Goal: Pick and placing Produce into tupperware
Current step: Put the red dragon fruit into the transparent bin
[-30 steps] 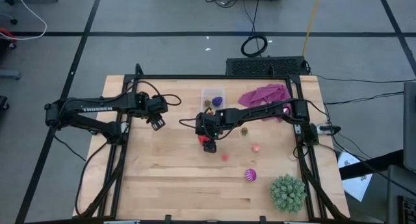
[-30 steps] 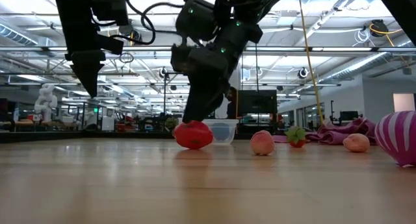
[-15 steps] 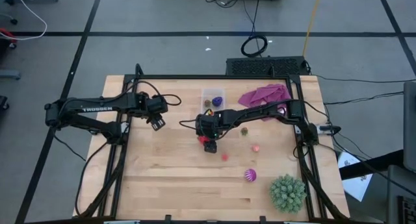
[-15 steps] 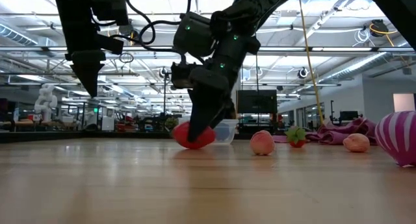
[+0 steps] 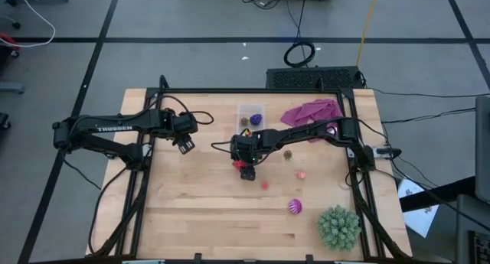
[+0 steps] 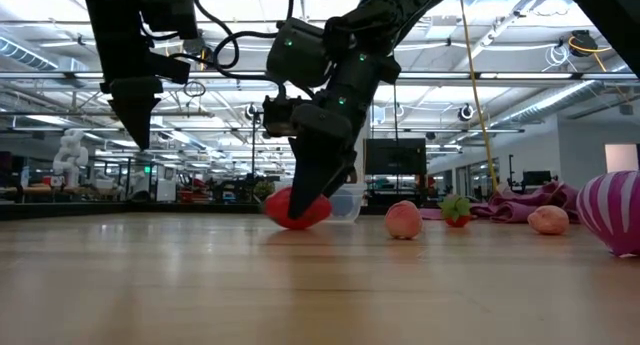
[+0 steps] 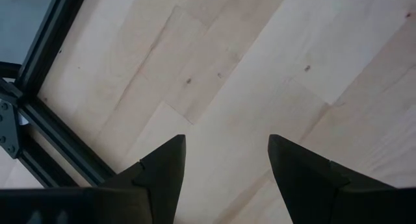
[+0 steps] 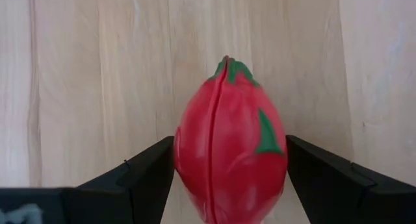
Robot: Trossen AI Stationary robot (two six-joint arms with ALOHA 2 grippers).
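High view: the right end effector (image 5: 245, 171) reaches across to the middle of the bench (image 5: 199, 218), down over a red fruit (image 5: 244, 166). The tub (image 5: 249, 115) sits toward the far edge with a blue-purple piece (image 5: 256, 119) already in it, so the carry should be short. Other produce lies scattered: a small red piece (image 5: 265, 184), a pink one (image 5: 302, 174) and a striped ball (image 5: 295, 207). The left end effector (image 5: 184, 145) waits over bare wood near the left rail, out of the way.

Low view: the right fingers straddle the red fruit (image 6: 297, 207), which rests on the bench; the tub (image 6: 343, 202) stands just behind it.

Left wrist view: the left fingers (image 7: 162, 169) stand apart with nothing between them.

Right wrist view: the fruit (image 8: 231, 143) sits centred between the two fingers (image 8: 146, 172), which look to touch its sides. I judge this a squared-up grasp before lifting, though whether it is pinched firmly I cannot tell.
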